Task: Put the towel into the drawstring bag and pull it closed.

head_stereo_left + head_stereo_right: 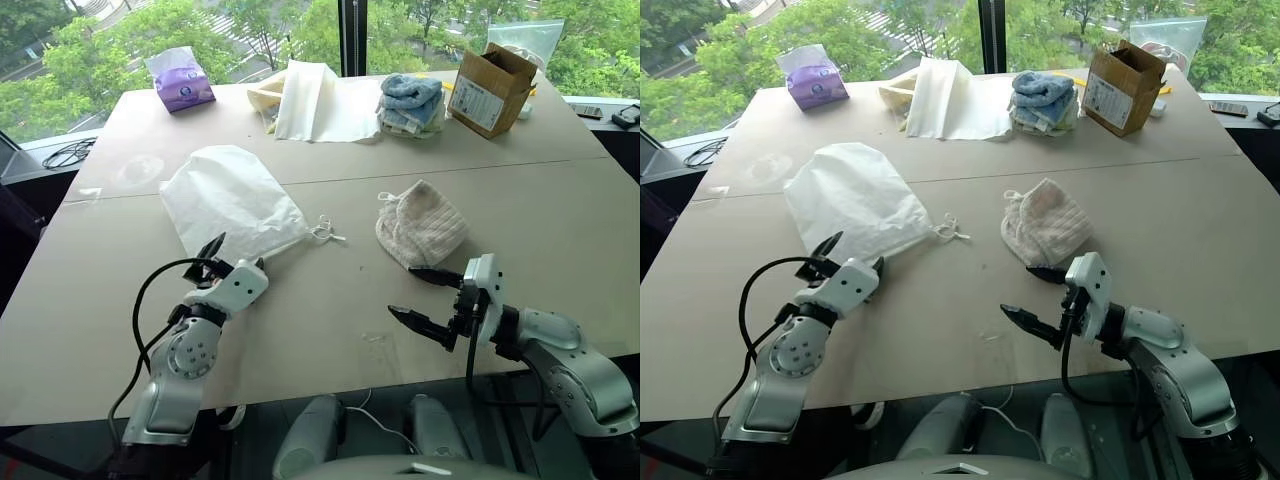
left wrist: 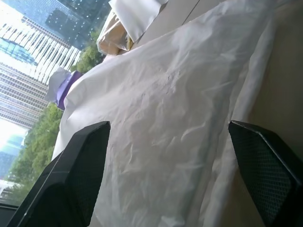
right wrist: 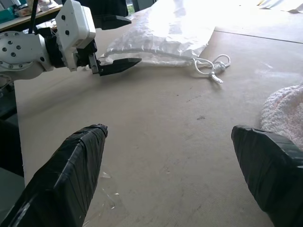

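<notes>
One drawstring bag [image 1: 232, 200], one towel [image 1: 421, 236], two grippers poised over the table [image 1: 340, 310].
Left gripper [image 1: 236, 252] and right gripper [image 1: 424, 296] both gape, empty; the right wrist view alone shows the knotted cords [image 3: 211, 66] close.

Gripper [image 2: 170, 179] spread wide, crumpled drawstring bag [image 2: 180, 109] just ahead

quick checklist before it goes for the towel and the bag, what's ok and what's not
1. Left gripper open, nothing held: ok.
2. Right gripper open, nothing held: ok.
3. Towel apart from the other cloths, free to pick: ok.
4. Drawstring bag mouth open for loading: not ok, it lies flat.
5. Cords visible at the bag's mouth: ok.
6. Towel already inside the bag: not ok, it sits on the table.
</notes>
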Robot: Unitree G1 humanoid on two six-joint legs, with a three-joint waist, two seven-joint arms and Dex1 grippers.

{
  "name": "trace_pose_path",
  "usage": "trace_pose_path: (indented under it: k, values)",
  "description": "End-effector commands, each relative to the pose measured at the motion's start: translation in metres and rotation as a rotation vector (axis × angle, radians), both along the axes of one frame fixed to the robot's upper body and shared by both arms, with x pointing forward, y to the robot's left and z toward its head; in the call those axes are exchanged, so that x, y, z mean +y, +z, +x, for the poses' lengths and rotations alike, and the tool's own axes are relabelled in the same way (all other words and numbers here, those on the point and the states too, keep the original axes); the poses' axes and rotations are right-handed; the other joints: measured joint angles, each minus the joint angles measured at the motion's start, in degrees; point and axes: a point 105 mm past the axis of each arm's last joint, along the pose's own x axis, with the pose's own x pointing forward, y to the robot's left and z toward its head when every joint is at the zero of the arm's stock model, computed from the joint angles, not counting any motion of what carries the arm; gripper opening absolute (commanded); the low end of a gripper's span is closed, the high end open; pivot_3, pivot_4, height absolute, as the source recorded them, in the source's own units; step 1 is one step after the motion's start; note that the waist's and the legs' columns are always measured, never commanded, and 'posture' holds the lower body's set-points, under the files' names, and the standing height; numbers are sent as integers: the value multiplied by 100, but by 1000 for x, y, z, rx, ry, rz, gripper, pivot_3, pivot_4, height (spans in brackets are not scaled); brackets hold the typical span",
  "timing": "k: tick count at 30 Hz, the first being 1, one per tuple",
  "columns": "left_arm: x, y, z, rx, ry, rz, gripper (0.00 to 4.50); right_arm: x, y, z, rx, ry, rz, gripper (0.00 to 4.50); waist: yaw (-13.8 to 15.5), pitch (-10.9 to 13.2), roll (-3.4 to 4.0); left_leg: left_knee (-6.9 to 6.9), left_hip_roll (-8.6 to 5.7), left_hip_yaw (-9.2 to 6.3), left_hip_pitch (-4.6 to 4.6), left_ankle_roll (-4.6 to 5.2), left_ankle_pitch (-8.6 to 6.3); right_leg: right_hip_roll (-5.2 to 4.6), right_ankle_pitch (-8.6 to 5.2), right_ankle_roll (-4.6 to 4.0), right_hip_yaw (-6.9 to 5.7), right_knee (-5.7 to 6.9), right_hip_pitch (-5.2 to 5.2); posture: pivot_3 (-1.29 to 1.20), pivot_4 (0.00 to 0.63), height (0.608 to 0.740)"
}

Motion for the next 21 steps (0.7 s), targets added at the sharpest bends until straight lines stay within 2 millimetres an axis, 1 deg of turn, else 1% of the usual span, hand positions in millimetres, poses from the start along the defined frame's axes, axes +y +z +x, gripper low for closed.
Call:
trace_pose_path:
  k: [1, 3, 4, 5, 7, 8, 13, 17, 19, 20, 21]
  values:
    - [6, 13, 3, -46, 14, 17, 3259, 6, 13, -3, -61, 29, 26, 4500, 0, 0, 0, 0, 0, 0, 0, 0, 0, 0, 0, 0, 0, 0, 0, 0, 150, 740]
    - [7, 13, 5, -44, 14, 15, 2401, 8, 15, -5, -72, 49, 39, 4500, -3, 0, 0, 0, 0, 0, 0, 0, 0, 0, 0, 0, 0, 0, 0, 0, 150, 740]
    - [7, 13, 6, -43, 14, 14, 1871, 8, 17, -5, -81, 55, 44, 4500, -2, 0, 0, 0, 0, 0, 0, 0, 0, 0, 0, 0, 0, 0, 0, 0, 150, 740]
    - [8, 13, 7, -42, 14, 14, 1467, 9, 18, -5, -87, 56, 48, 4500, -2, 0, 0, 0, 0, 0, 0, 0, 0, 0, 0, 0, 0, 0, 0, 0, 150, 740]
    - [8, 13, 8, -41, 14, 13, 467, 9, 19, -4, -96, 50, 52, 4500, -4, 0, 0, 0, 0, 0, 0, 0, 0, 0, 0, 0, -1, 0, 0, 0, 150, 740]
    - [8, 13, 8, -40, 14, 13, 46, 8, 19, -3, -99, 47, 50, 4500, -7, 0, 0, 0, 0, 0, 0, 0, 0, 0, 0, 0, 0, 0, 0, 0, 150, 740]
    - [7, 15, 10, -49, 6, 11, 46, 2, 20, 5, -133, -8, 36, 4500, -6, 0, 0, 0, 0, -1, 0, 0, 0, 0, 0, 0, -1, 0, 0, 0, 150, 740]
    - [7, 24, 14, -77, 0, 5, 46, -18, 27, 30, -203, -193, 22, 4500, -6, 0, -1, 2, 0, 0, 0, -1, 1, 0, 0, 0, -1, 2, -1, 0, 150, 740]
    - [7, 32, 18, -95, -7, 2, 46, -35, 29, 50, -259, -340, -33, 4500, -7, -1, -1, 4, -1, 0, 0, -2, 1, 0, 1, 0, -1, 4, -1, 0, 150, 740]
    - [7, 38, 21, -109, -10, -2, 46, -42, 33, 56, -238, -371, -16, 4500, -9, 0, -1, 4, -1, 1, 1, -2, 1, 0, 1, 0, 0, 5, -2, 0, 150, 740]
    - [6, 44, 25, -121, -13, -8, 46, -46, 32, 59, -197, -377, -31, 4500, -8, 0, -1, 4, -2, 1, 0, -2, 2, 0, 1, 0, 1, 6, -3, 0, 150, 740]
